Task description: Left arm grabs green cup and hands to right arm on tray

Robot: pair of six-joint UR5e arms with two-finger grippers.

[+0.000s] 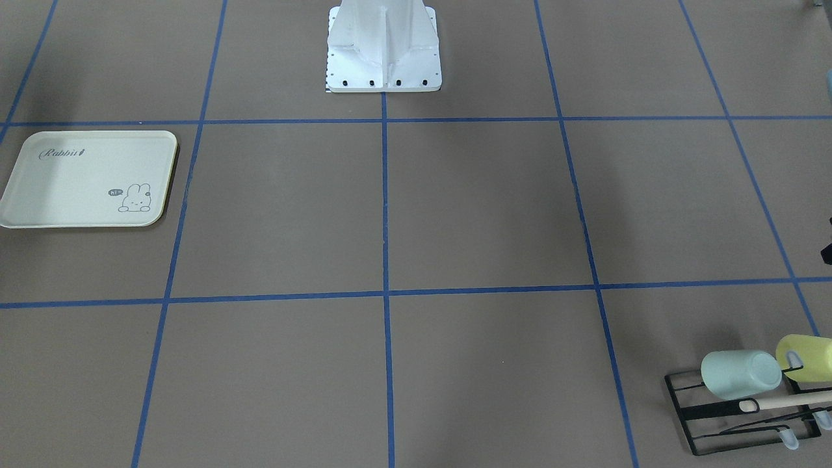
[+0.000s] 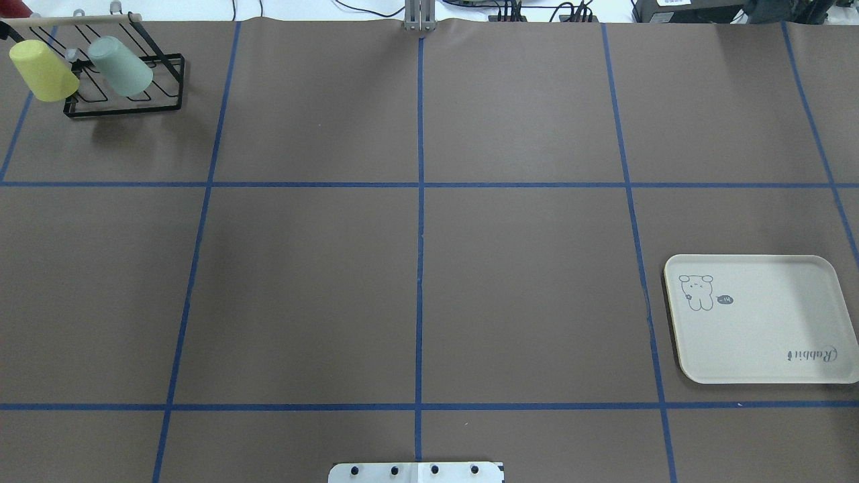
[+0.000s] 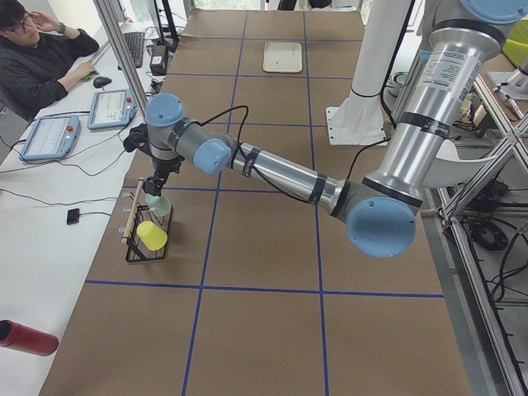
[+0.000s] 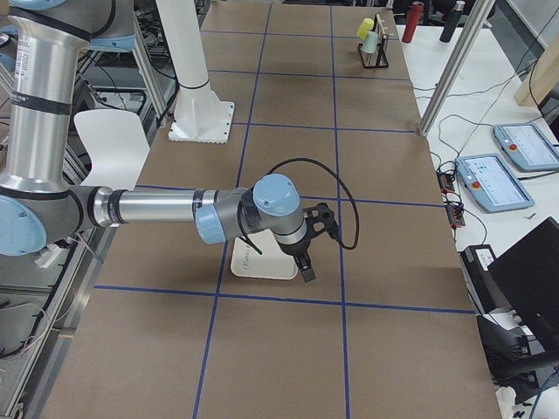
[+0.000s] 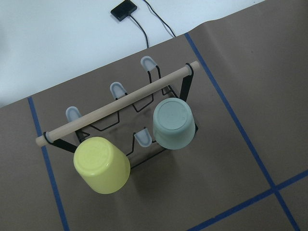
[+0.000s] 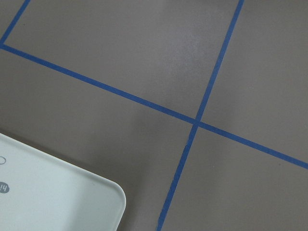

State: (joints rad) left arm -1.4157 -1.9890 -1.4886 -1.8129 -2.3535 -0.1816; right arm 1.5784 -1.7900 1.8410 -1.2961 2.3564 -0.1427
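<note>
The green cup (image 5: 174, 123) hangs upside down on a peg of the black wire rack (image 5: 166, 91), beside a pale yellow cup (image 5: 102, 164). It also shows in the overhead view (image 2: 121, 65) at the far left and in the front view (image 1: 741, 374). The left gripper (image 3: 158, 191) hovers just above the rack; it shows only in the left side view, and it is open. The cream Rabbit tray (image 2: 765, 349) lies bare at the right. The right gripper (image 4: 307, 274) hangs over the tray's edge (image 4: 249, 262); I cannot tell its state.
The rack has a wooden dowel (image 5: 115, 106) across its top. The robot's white base (image 1: 383, 58) stands at the table's middle edge. An operator (image 3: 33, 58) sits beside teach pendants (image 3: 49, 136) off the table. A red bottle (image 3: 25, 338) lies nearby.
</note>
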